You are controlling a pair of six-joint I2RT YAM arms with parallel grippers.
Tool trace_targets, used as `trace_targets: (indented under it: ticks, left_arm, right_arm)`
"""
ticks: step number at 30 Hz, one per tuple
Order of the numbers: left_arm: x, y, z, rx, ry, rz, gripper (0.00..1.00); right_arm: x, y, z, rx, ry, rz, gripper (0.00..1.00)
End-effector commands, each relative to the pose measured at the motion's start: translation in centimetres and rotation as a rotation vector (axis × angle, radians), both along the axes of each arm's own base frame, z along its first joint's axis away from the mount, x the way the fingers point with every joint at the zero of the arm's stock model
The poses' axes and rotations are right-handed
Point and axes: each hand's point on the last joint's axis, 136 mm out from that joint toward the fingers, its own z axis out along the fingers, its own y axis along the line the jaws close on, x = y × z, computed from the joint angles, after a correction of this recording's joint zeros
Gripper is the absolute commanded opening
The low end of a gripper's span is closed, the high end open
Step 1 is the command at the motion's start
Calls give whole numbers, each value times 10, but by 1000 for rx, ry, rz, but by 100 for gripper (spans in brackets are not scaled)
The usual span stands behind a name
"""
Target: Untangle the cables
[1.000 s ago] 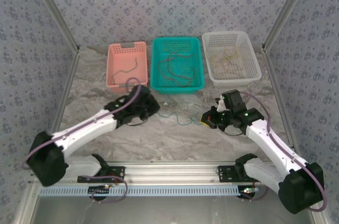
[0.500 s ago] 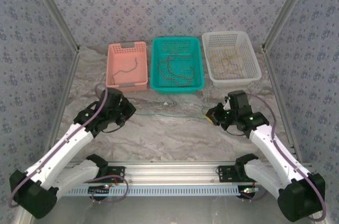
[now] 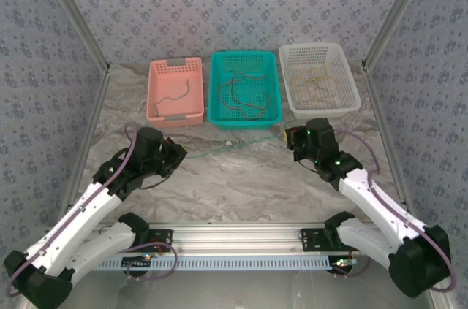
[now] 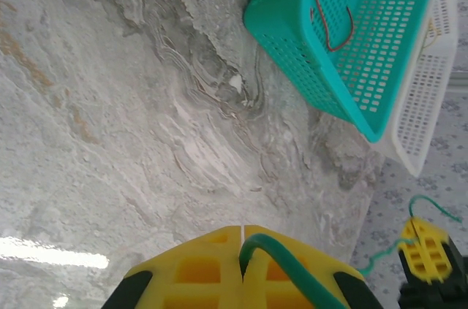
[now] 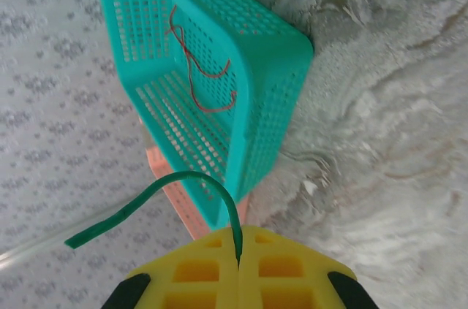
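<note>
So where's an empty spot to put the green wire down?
Bare marble between the stretched green wire and the front rail is free; also left of the pink basket. The teal basket and white basket crowd the back.

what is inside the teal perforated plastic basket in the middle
Thin reddish-brown cable lies looped on the floor of the teal basket. Whether it is one strand or several cannot be told; the near wall covers the floor's front edge.

1. I see a grey marbled table [image 3: 241, 185] filling the middle of the frame.
2. Three baskets stand side by side along its upper part: pink basket [image 3: 175, 65] left, teal basket [image 3: 243, 120] centre, white basket [image 3: 325, 107] right.
</note>
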Motion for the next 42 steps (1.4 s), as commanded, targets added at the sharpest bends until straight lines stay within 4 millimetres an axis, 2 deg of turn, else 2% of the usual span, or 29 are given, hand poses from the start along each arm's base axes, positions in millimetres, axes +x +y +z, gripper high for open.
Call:
trace_targets:
  ticks: [1, 5, 7, 9, 10, 11, 12, 15, 17, 21, 24, 29, 34, 35, 39, 42]
  left_arm:
    - [-14, 35, -22, 134, 60, 123, 0]
    - [-25, 45, -14, 151, 50, 155, 0]
    - [-29, 54, -9, 158, 44, 187, 0]
    - [-28, 63, 0, 156, 18, 232, 0]
    - [-27, 66, 3, 150, 11, 260, 0]
    - [-24, 69, 6, 141, 3, 293, 0]
    - [-18, 70, 10, 135, -15, 319, 0]
    - [3, 76, 17, 120, -25, 412, 0]
    - [21, 78, 19, 94, -14, 449, 0]
    - [54, 95, 8, 75, 30, 523, 0]
    - [84, 107, 4, 33, 16, 556, 0]
    - [123, 119, -13, 6, 26, 563, 0]
    - [149, 124, -21, 22, 40, 564, 0]
    - [154, 126, -23, 23, 47, 568, 0]
    - [165, 134, -29, 8, 65, 609, 0]
    - [171, 143, -30, -23, 69, 662, 0]
  right_arm:
    - [40, -50, 29, -28, -144, -354, 0]
    - [74, -42, 60, -78, -254, -354, 0]
    - [98, -28, 79, -123, -296, -293, 0]
    - [134, 9, 98, -142, -341, -135, 0]
    - [147, 28, 102, -149, -347, -68, 0]
    - [160, 50, 116, -161, -388, -2, 0]
    - [171, 74, 120, -183, -415, 67, 0]
    - [198, 129, 127, -178, -465, 195, 0]
    - [215, 159, 125, -169, -480, 264, 0]
    - [244, 224, 105, -159, -495, 421, 0]
    - [259, 259, 84, -150, -495, 499, 0]
    - [273, 298, 51, -133, -469, 570, 0]
    - [278, 319, 13, -111, -431, 592, 0]
    - [279, 322, 7, -100, -430, 593, 2]
    - [280, 327, 0, -73, -425, 628, 42]
    - [280, 318, 16, -98, -444, 653, 67]
